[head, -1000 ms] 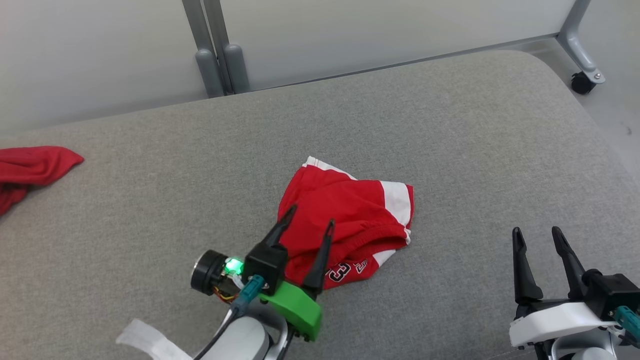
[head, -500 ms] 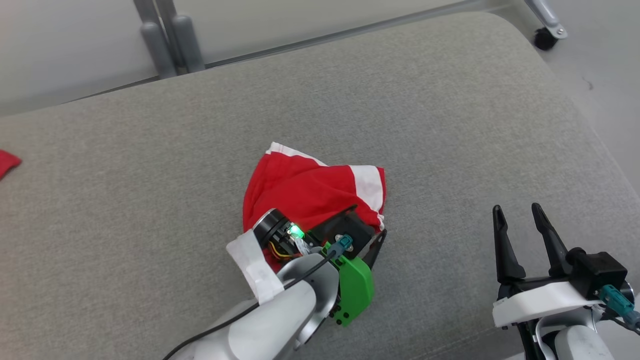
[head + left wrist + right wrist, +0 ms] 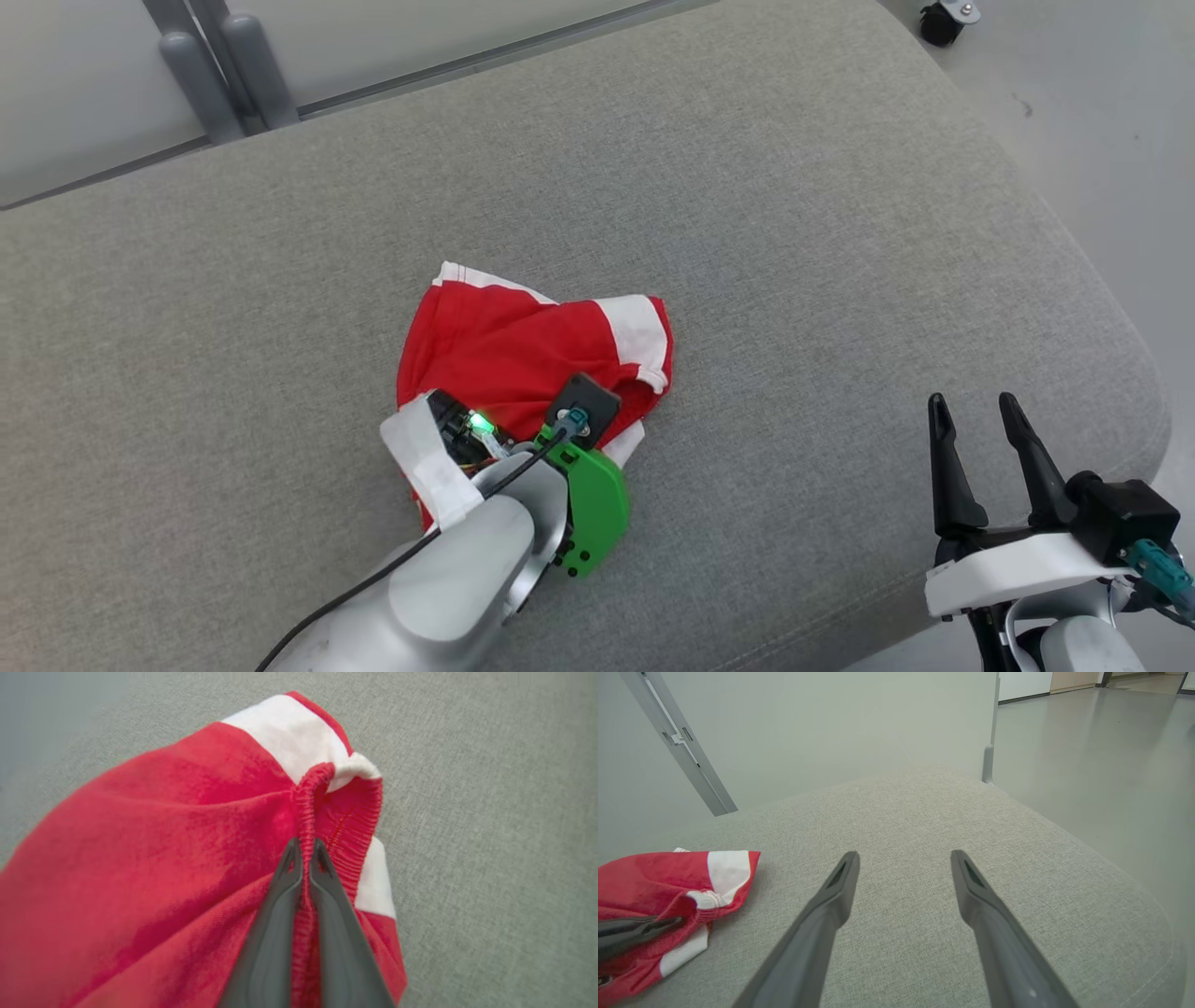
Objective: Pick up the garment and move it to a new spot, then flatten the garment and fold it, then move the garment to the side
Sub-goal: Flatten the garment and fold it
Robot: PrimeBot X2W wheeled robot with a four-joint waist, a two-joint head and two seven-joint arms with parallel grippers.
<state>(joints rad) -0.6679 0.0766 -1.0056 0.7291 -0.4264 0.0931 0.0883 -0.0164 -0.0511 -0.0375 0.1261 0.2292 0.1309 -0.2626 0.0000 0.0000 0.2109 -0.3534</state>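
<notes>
The shorts (image 3: pixel 523 345) lie bunched up near the middle of the cushion (image 3: pixel 794 233). I think they are soft, light and floppy. My left pincer (image 3: pixel 303 851) pinches the stretchy waistband (image 3: pixel 312 788), a thick, good spot to hold. My right pincer (image 3: pixel 973 406) is spread wide, holding nothing.

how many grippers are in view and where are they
2. The left gripper is shut on the waistband of the red garment, mid-cushion; the right gripper stands open above the grey cushion near its right front corner, apart from the garment.
</notes>
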